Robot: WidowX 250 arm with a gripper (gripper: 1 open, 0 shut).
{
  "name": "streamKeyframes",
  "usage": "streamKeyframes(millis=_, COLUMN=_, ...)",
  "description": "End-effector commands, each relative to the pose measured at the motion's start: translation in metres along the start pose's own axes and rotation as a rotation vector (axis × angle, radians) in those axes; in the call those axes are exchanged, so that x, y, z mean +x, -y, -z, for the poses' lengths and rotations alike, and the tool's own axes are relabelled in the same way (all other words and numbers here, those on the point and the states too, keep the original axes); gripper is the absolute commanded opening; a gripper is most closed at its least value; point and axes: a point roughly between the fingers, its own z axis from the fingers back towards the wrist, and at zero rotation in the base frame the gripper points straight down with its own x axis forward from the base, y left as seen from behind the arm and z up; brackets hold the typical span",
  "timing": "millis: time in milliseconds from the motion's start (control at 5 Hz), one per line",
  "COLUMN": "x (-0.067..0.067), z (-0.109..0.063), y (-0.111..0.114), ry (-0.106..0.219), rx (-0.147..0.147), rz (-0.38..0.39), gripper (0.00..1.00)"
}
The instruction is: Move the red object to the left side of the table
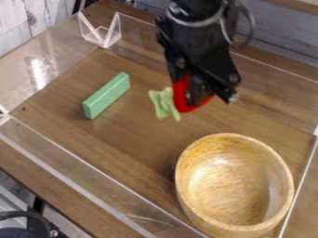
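Item 1. Gripper (pixel 189 96): black, pointing steeply down over the middle of the table (pixel 112 139). Its fingers (pixel 181 94) are closed on the red object, which sits between them.

Item 2. Red object (pixel 183 93): small, glossy, mostly hidden by the fingers; its light green leafy end sticks out toward the green block. It appears to be lifted clear of the table, though the gap beneath it is hard to read from this view. Position: mid-table, nearer the far edge than the near one.

Item 3. Green block (pixel 106 95): rectangular, lying flat and on a slant, between the held object and the left edge. Not part of the task.

Item 4. Wooden bowl (pixel 236 181): round, light, empty, at the near right corner. Well apart from the gripper.

Item 5. Clear acrylic stand (pixel 99 30): at the far left corner, beside the low clear wall.

Handling note, as judgement: the step in hand is the carry toward the left edge.
- Keep the grip firm; the rounded, glossy surface likely slips easily.
- Hold enough height to pass over the green block, or route the object along its near side.
- Stop short of the clear wall.
- Lower until the object rests on bare wood before releasing, since a round toy dropped from height may roll back.
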Motion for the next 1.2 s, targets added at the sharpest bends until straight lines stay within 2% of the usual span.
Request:
streamKeyframes(millis=0, x=0.000, z=0.002, y=-0.010, ry=0.024, rx=0.013, rz=-0.034, gripper=0.00)
streamKeyframes(millis=200, x=0.000, z=0.008, y=-0.014, ry=0.023, rx=0.019, rz=-0.051, gripper=0.00)
streamKeyframes(millis=400, x=-0.009, z=0.001, y=-0.040, ry=0.001, rx=0.047, rz=-0.119, gripper=0.00)
streamKeyframes(millis=600, x=-0.028, z=-0.002, y=-0.085, ry=-0.009, rx=0.077, rz=-0.211, gripper=0.00)
streamKeyframes(millis=800, x=-0.034, z=-0.002, y=-0.103, ry=-0.003, rx=0.088, rz=-0.279, gripper=0.00)
streamKeyframes(millis=1000, x=-0.029, z=0.000, y=-0.115, ry=-0.011, rx=0.116, rz=-0.319, gripper=1.00)
